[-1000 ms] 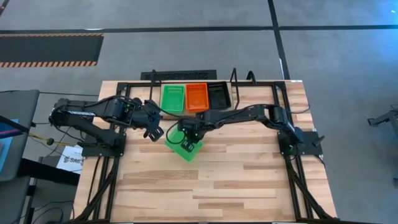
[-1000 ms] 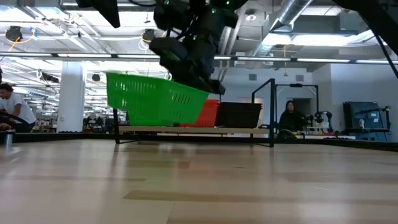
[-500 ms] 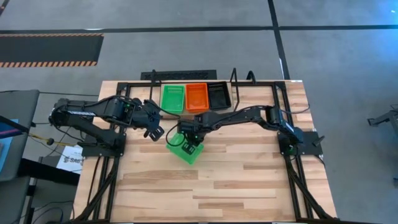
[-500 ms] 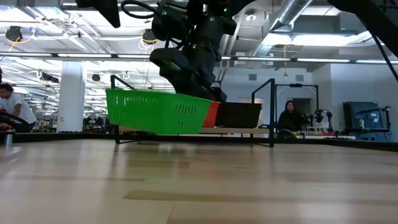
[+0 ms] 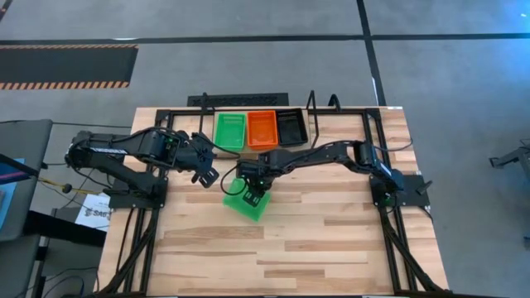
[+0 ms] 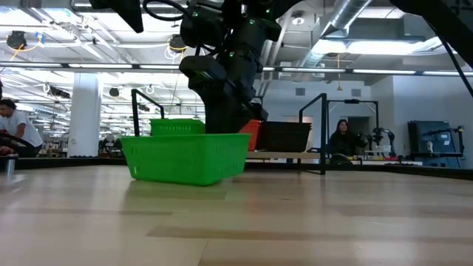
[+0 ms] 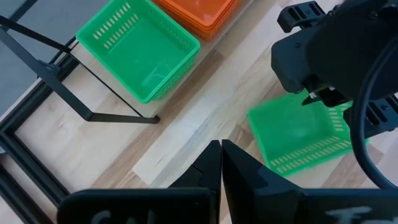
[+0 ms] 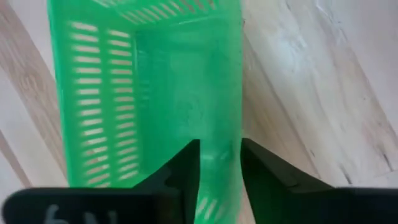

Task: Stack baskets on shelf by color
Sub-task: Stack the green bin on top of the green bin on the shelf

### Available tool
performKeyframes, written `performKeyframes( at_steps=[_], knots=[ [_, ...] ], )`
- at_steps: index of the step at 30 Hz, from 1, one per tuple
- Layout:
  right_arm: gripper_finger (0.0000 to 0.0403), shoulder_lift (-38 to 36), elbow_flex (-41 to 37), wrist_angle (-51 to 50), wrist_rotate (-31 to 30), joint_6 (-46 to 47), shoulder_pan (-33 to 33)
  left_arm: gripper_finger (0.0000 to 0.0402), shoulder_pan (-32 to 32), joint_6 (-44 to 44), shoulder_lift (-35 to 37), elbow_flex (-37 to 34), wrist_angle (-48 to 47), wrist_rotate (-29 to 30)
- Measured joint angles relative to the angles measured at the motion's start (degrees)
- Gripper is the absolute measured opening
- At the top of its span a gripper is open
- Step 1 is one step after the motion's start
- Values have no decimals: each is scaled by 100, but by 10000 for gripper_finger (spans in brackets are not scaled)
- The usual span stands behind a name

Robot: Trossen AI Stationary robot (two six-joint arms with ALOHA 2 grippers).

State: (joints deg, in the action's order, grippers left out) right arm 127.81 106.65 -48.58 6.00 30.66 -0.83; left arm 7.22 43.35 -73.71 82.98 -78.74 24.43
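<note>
A green basket (image 5: 247, 203) (image 6: 185, 157) rests flat on its bottom on the wooden table, in front of the shelf. My right gripper (image 5: 252, 189) (image 8: 219, 168) points down over the basket's far end. It is open, one finger inside and one outside the basket's wall (image 8: 233, 112). My left gripper (image 5: 207, 175) (image 7: 219, 168) hangs shut and holds nothing, to the left of the basket. On the shelf (image 5: 199, 101) sit green (image 5: 230, 131), orange (image 5: 262, 128) and black (image 5: 291, 127) baskets side by side.
The black tube frame (image 5: 166, 116) that carries both arms runs along the table's left, right and far sides. The shelf's upright brackets (image 6: 323, 133) rise at its ends. Bare wood (image 5: 290, 248) lies toward the near edge. People sit in the room beyond (image 6: 344, 140).
My right gripper has brought the green basket down and let go of it. A second ago the basket hung tilted and clear of the table. Now it stands level on the wood below the gripper.
</note>
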Motion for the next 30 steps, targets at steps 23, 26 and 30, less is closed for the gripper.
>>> performKeyframes(
  at_steps=[23, 26, 30],
  knots=[
    [177, -348, 2658, -2149, -551, -721, -169, 0, 497, 51, -4, 9, -265, 13],
    [174, -907, 2424, -2539, -645, -510, -197, 0, 718, 231, 0, 9, -478, 98],
    [175, -1550, 2415, -3149, -952, 66, -185, 0, 967, 380, 4, -41, -578, 378]
  ],
)
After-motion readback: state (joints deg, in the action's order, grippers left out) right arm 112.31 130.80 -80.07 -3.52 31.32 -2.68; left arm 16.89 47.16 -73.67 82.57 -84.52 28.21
